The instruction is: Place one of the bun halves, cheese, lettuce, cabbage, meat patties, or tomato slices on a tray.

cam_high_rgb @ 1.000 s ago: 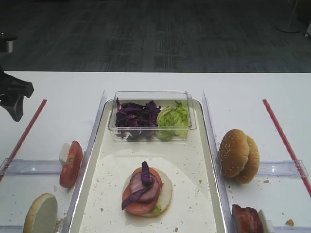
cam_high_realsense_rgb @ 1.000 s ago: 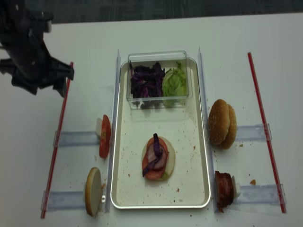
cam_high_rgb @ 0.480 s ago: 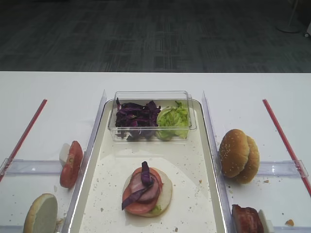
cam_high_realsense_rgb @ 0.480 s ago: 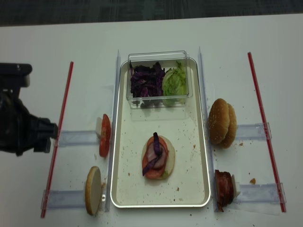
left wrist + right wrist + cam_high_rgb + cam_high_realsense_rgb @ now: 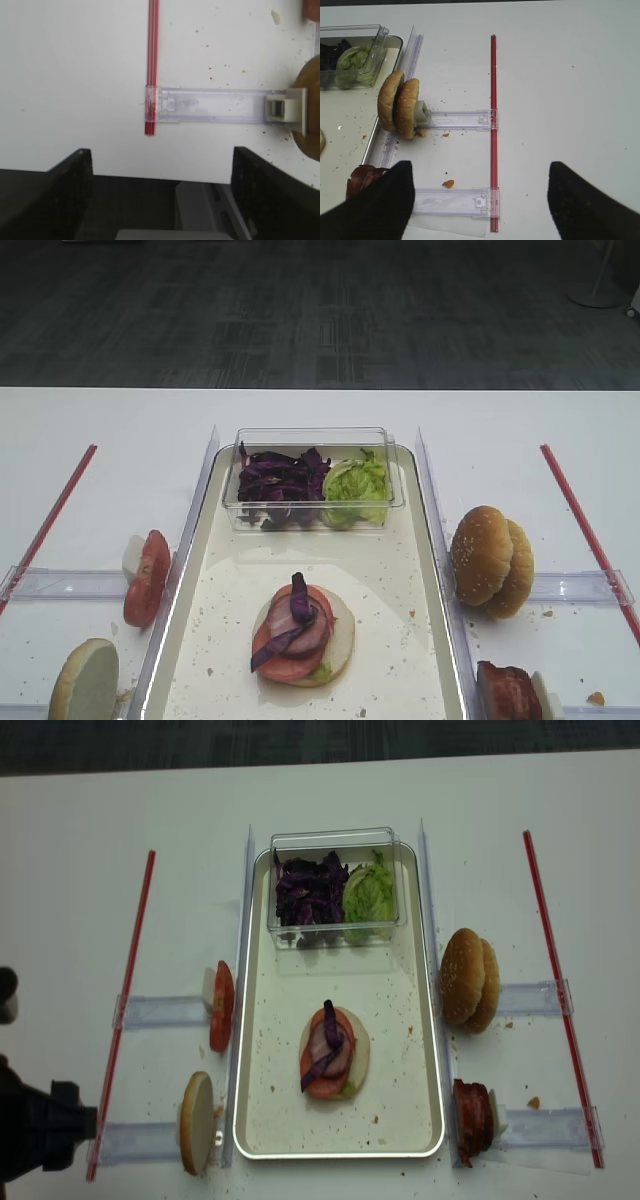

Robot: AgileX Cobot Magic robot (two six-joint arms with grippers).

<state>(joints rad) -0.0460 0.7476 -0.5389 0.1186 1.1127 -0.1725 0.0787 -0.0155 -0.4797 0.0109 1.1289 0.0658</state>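
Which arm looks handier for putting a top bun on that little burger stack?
Probably the right. Its open gripper hangs near the sesame top buns standing right of the tray. The left gripper is open too, near the lone bun half, which looks like a bottom.

A white counter [image 5: 130,430] carries a small clear plastic tub [image 5: 312,436] toward its far edge. Two red strips [image 5: 132,990] run front to back, one near the left edge, one [image 5: 560,990] near the right. Clear plastic rails [image 5: 160,1012] lie crosswise, each running from one strip in toward the tray. Dark carpeted floor [image 5: 320,310] lies beyond the far edge.
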